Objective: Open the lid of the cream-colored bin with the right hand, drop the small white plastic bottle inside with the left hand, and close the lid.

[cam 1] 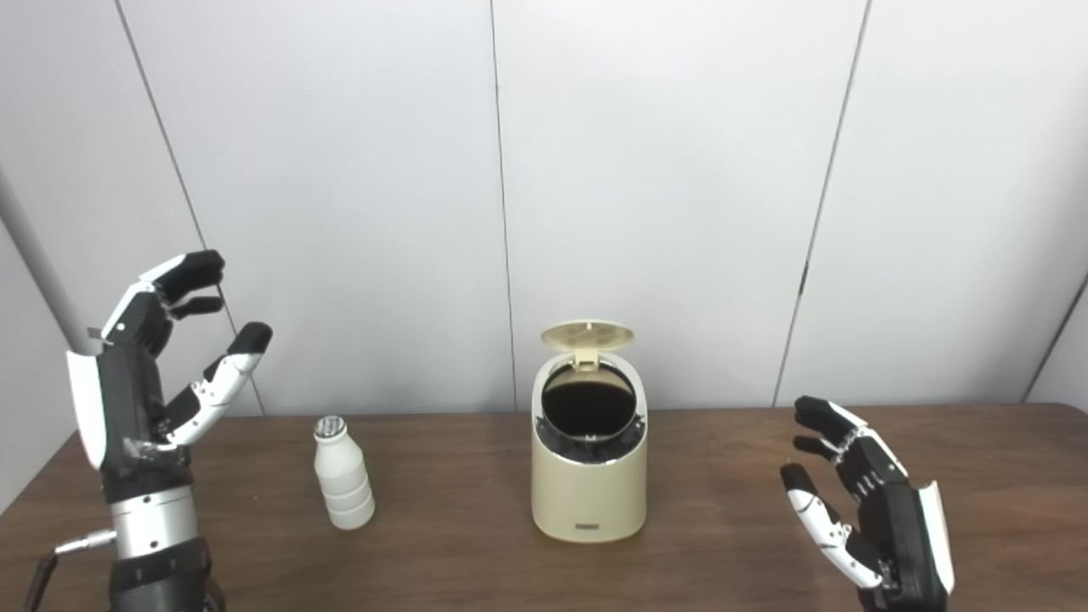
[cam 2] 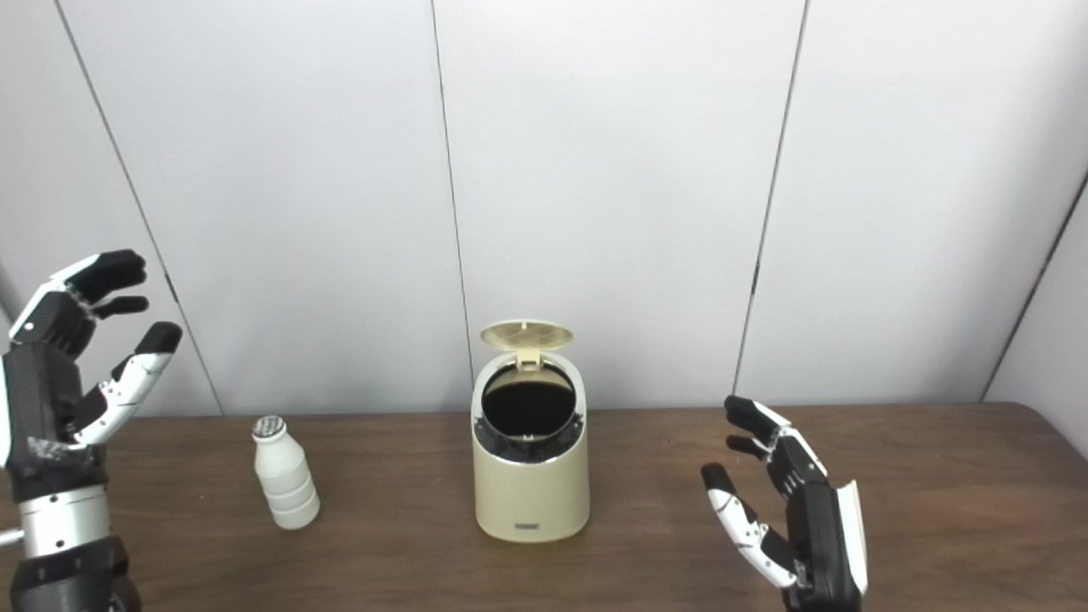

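Lid is up; bottle stands at the bin's nine o'clock. Both left hand and right hand are spread, empty. Next, the left must grasp it.

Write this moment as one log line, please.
lid: up | bottle: standing on table, untouched | left hand: open, raised | right hand: open

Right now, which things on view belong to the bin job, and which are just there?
Job:
bin, lid up
bottle, upright on the table, left of the bin
left hand, open, raised
right hand, open

Just there:
table
wall panels
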Robot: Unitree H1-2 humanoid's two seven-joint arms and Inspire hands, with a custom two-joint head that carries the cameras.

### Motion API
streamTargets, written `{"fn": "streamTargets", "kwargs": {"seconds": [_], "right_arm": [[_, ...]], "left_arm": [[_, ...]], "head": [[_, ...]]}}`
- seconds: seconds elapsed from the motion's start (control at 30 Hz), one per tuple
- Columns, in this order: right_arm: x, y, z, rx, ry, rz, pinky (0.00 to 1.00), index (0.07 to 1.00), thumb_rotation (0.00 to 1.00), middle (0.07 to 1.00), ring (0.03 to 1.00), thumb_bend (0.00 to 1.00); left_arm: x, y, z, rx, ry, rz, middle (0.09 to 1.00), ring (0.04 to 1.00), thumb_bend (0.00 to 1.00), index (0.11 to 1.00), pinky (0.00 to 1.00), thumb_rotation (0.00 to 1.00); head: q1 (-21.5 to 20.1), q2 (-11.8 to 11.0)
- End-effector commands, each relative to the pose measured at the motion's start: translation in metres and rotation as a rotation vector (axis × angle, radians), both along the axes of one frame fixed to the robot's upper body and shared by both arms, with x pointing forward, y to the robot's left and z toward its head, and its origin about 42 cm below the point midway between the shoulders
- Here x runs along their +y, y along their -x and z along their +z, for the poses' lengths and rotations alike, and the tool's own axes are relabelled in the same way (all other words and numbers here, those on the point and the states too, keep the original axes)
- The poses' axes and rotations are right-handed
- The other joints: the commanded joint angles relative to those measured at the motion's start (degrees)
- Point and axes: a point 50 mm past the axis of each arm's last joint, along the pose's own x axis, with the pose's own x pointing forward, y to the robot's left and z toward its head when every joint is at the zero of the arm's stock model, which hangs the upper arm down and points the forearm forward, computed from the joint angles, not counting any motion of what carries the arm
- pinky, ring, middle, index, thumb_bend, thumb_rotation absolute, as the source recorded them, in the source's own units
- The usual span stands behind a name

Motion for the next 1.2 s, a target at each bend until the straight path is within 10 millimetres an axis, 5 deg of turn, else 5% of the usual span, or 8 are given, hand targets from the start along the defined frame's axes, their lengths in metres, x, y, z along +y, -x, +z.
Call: {"fn": "streamTargets", "kwargs": {"seconds": [0.0, 0.3, 0.77, 1.17], "right_arm": [[0.001, -0.001, 0.015, -0.069, 0.022, 0.004, 0.70, 0.753, 0.34, 0.792, 0.795, 0.16], [0.002, -0.003, 0.009, -0.064, 0.025, 0.016, 0.71, 0.759, 0.39, 0.798, 0.806, 0.17], [0.001, -0.004, 0.005, -0.065, 0.022, 0.015, 0.69, 0.753, 0.40, 0.791, 0.790, 0.17], [0.000, -0.005, 0.008, -0.065, 0.021, 0.003, 0.67, 0.749, 0.39, 0.780, 0.776, 0.17]], "left_arm": [[0.011, 0.000, 0.025, -0.064, -0.028, 0.003, 0.729, 0.750, 0.90, 0.711, 0.64, 0.41], [0.027, -0.007, 0.005, 0.106, 0.025, -0.089, 0.787, 0.796, 1.00, 0.788, 0.67, 0.23], [0.040, -0.025, -0.054, 0.434, 0.057, -0.196, 0.886, 0.905, 1.00, 0.893, 0.90, 0.42], [0.026, -0.013, -0.093, 0.524, 0.080, -0.220, 0.857, 0.876, 1.00, 0.872, 0.84, 0.41]], "head": [[0.21, 0.07], [0.19, 0.05], [0.24, 0.53], [0.85, 0.46]]}}
